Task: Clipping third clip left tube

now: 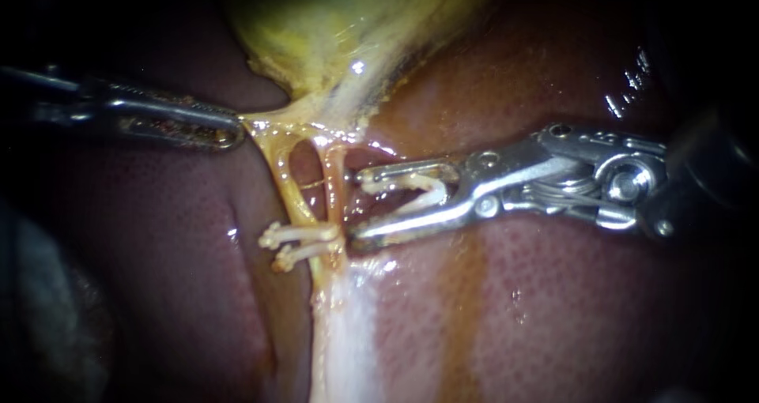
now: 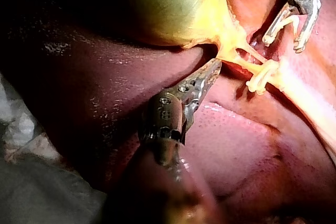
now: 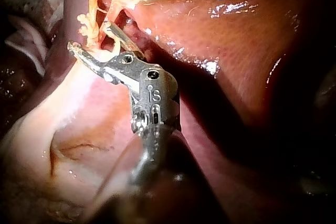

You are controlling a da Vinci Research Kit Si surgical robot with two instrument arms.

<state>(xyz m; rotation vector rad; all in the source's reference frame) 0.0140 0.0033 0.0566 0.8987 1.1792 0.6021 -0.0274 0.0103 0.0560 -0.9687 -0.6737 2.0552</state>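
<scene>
Now, over to the left instrument, in from the left side: pincer clenched on a strand of yellow tissue just under the gallbladder, strand stretched taut toward the tip. Below that strand, the left tube, slanting down toward its neighbour, the right tube, with a small window of dark liver between the two. Lower down, lying across the tubes, two placed clips, white, one just under the other, ends poking out to the left.

And on to the right instrument, in from the right side: pincer spread wide, grasping a loaded clip, white, one leg against each half. Tips just beside the right tube, the upper one level with the window, the lower one right up against the placed clips; touching or not, hard to tell. Not around the left tube yet: apart from it, right tube in between. Same story from the right wrist camera, spread pincer pointing at the placed clips.
</scene>
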